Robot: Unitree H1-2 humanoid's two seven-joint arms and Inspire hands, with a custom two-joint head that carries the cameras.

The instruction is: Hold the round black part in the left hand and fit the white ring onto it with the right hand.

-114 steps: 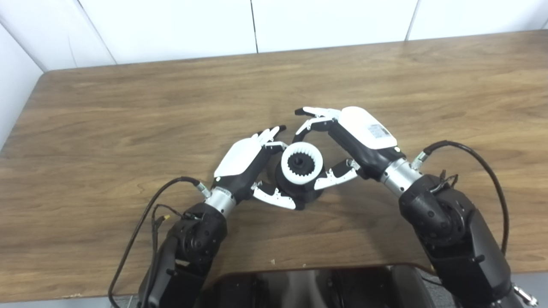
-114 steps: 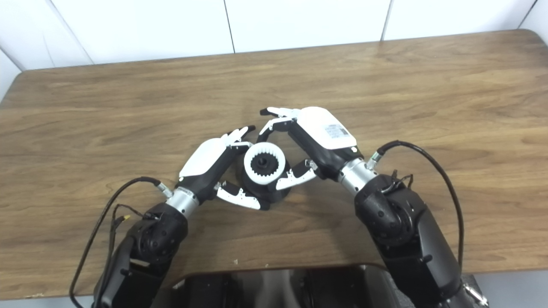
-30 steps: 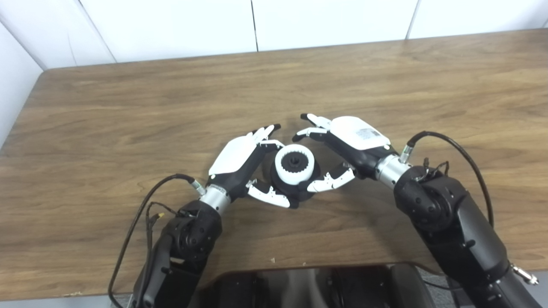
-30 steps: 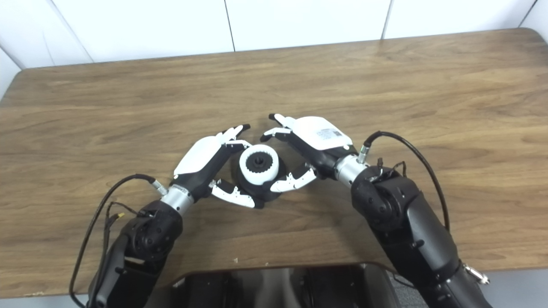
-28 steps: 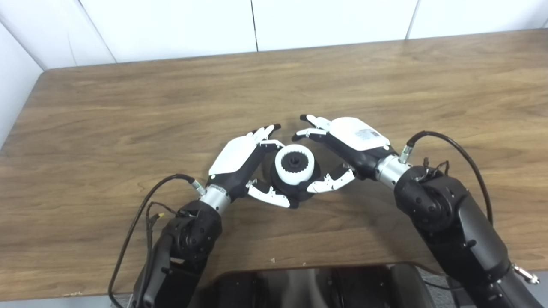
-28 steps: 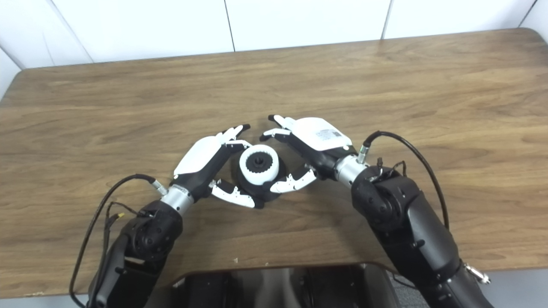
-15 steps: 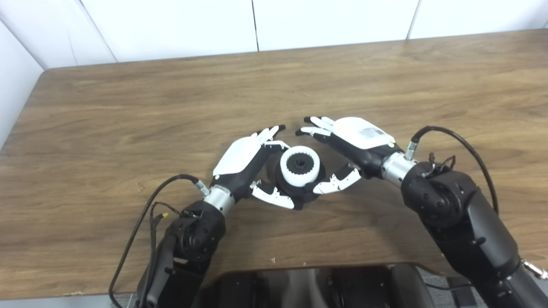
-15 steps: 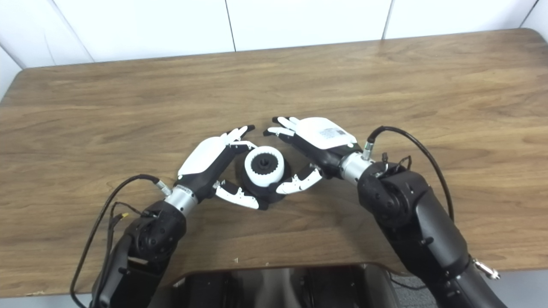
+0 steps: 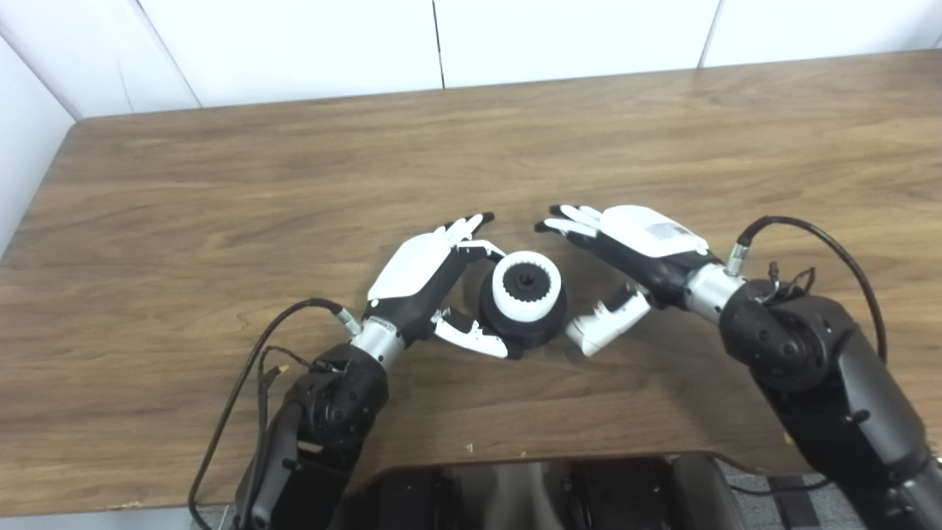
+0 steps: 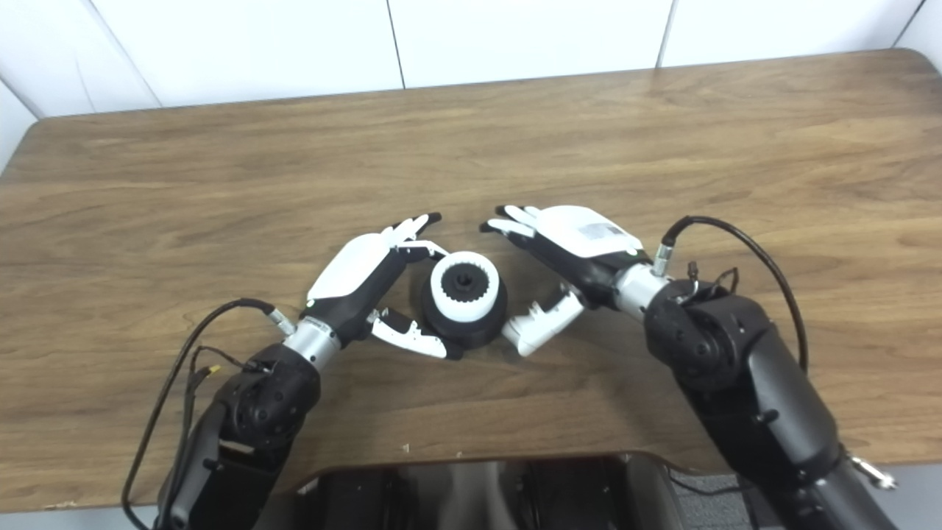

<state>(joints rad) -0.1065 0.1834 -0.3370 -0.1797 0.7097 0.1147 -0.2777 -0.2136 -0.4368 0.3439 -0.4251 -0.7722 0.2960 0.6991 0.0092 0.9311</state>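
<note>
R hand (image 9: 633, 254) clear of ring (image 9: 526, 276).

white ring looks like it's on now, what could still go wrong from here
The white ring sits on the round black part, but whether it is fully seated can't be told; it may be only loosely on. The left hand holds the part, so letting go roughly could tip it. The open right hand is close enough to bump it.

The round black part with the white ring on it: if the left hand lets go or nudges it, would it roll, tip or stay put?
The round black part looks squat and sits flat on the table, so it would probably stay or slide rather than roll. The white ring sits centred on top, so tipping seems unlikely. Both look rigid.
</note>
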